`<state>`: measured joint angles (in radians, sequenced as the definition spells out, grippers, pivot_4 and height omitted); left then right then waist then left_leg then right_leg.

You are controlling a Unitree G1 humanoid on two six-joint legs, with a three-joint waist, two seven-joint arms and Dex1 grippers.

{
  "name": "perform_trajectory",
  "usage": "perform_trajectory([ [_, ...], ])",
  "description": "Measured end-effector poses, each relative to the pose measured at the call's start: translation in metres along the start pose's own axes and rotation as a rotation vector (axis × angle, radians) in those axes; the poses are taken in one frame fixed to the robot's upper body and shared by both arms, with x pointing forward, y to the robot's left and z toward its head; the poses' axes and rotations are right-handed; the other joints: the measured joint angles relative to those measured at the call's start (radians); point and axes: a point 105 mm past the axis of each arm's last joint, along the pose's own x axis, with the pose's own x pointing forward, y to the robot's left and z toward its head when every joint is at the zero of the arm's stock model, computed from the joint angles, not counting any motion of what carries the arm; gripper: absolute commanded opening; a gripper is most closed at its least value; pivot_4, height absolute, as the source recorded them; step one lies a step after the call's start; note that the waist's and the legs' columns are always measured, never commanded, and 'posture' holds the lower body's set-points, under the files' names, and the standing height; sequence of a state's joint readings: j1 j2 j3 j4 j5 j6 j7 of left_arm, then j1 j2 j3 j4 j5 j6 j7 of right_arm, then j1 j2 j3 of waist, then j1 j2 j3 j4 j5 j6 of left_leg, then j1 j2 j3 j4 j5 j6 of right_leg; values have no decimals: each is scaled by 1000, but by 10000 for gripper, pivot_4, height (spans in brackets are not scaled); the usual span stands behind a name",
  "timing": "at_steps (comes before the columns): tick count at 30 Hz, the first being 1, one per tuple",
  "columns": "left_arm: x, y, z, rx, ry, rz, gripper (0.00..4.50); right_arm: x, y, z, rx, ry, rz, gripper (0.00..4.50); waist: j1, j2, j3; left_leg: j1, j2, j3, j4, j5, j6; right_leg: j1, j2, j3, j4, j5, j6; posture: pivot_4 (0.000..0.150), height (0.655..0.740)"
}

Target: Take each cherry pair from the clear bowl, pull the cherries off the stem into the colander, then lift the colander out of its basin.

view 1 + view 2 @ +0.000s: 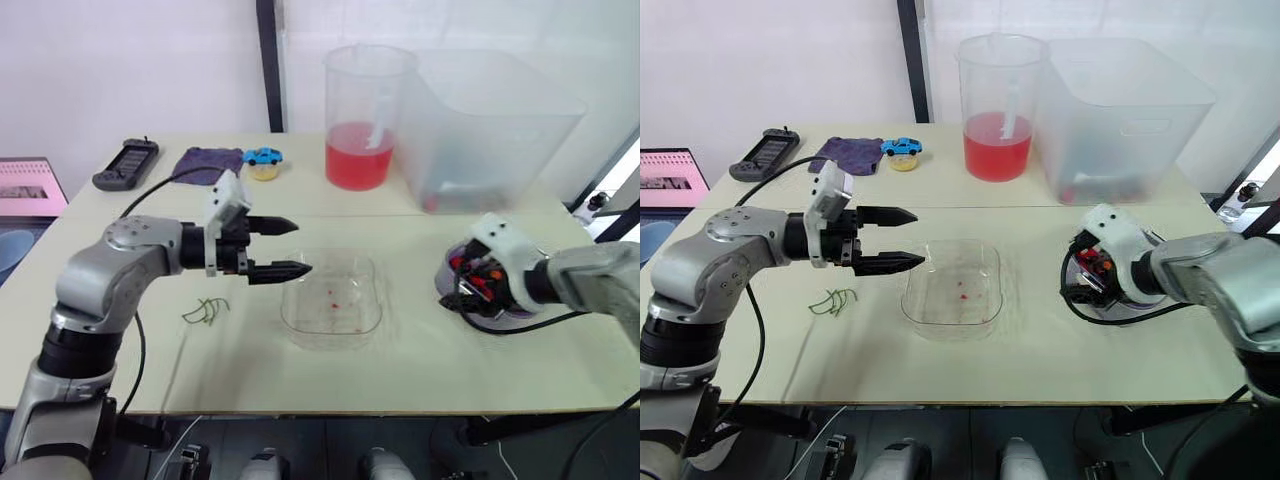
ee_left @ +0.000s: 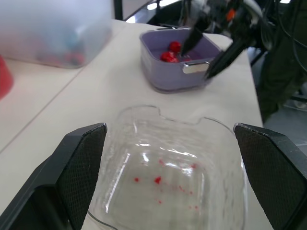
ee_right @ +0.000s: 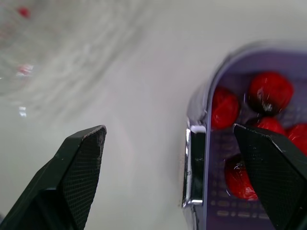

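The front edge of the pale table (image 1: 420, 385) lies nearest, with bare surface behind it.

Left gripper (image 1: 303, 247): held above the table at 9 o'clock of the shallow clear plastic bowl (image 1: 300, 315). Jaws are parted wide and nothing is held. No cherry pairs are seen in the bowl, only red specks. Loose green stems (image 1: 205, 312) lie further out at 9 o'clock.

Right gripper (image 3: 169, 128): jaws are spread wide and nothing is clamped. One finger is set over the inside of the lilac rectangular plastic colander (image 2: 172, 79), the other outside it. The wall carrying the metal handle tab (image 3: 194, 167) is straddled. The colander sits at 3 o'clock of the bowl, well apart, and holds several red cherries (image 3: 268, 91). Colander and basin cannot be told apart here.

Judged step: the lift-out of the colander, not yet begun.

Risks:
- A pinch on one wall alone is off-centre, so tilt is expected on lifting and cherries may be rolled out.
- A cherry may be crushed or trapped by the inner finger on closing.
- The basin may be dragged up with the colander if the fit is tight.
- A thin black cable (image 1: 540, 322) runs beside the colander at 5 o'clock and could be snagged.

Room:
- The table's right edge lies near the colander at 3 o'clock.
- A large frosted plastic tub (image 1: 490, 130) stands at 12 o'clock of the colander.
- A clear jug of red liquid (image 1: 365, 115) stands at 12 o'clock of the bowl.
- Open surface is available towards 9 o'clock of the colander and towards 6 o'clock.
- Straight up is judged the freest path.
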<state>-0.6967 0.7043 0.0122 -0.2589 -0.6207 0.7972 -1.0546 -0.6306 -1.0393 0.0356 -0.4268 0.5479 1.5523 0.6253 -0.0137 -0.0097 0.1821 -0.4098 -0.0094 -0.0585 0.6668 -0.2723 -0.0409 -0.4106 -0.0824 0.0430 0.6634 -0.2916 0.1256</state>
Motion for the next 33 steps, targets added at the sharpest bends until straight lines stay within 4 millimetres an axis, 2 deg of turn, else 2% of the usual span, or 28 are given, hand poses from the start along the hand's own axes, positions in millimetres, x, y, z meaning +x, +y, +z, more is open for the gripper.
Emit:
perform_trajectory([
  [1,0,0,0,4,1,7,45000,2,-2,-1,9,6,-14,36421,0,0,0,0,0,0,0,0,0,0,0,0,0,0,0,1500,7337],
  [5,-2,0,-5,-6,18,27,45000,1,-7,-2,27,16,-51,16952,-1,0,0,0,0,0,0,0,0,0,1,0,0,0,0,1500,7337],
  [13,-4,2,-5,2,25,43,45000,-2,-10,-6,49,33,-66,16952,0,0,0,0,0,0,0,0,0,0,1,0,0,0,0,1500,7337],
  [16,-3,2,-5,6,21,40,45000,-2,-10,-7,54,33,-66,9756,0,0,0,0,0,0,0,0,0,0,1,0,0,0,0,1500,7337],
  [18,-1,2,-4,12,13,33,45000,-2,-6,-7,43,32,-50,1661,2,0,0,0,0,0,0,0,0,0,0,0,0,0,0,1500,7337],
  [26,4,4,-8,28,13,28,45000,-6,-5,-5,40,10,-42,1895,-1,0,0,0,0,0,0,0,0,0,1,0,0,0,0,1500,7337],
  [33,11,6,-11,24,13,8,45000,-17,-8,3,42,-21,-40,1895,0,0,0,0,0,1,0,0,0,0,1,0,0,0,0,1500,7337],
])
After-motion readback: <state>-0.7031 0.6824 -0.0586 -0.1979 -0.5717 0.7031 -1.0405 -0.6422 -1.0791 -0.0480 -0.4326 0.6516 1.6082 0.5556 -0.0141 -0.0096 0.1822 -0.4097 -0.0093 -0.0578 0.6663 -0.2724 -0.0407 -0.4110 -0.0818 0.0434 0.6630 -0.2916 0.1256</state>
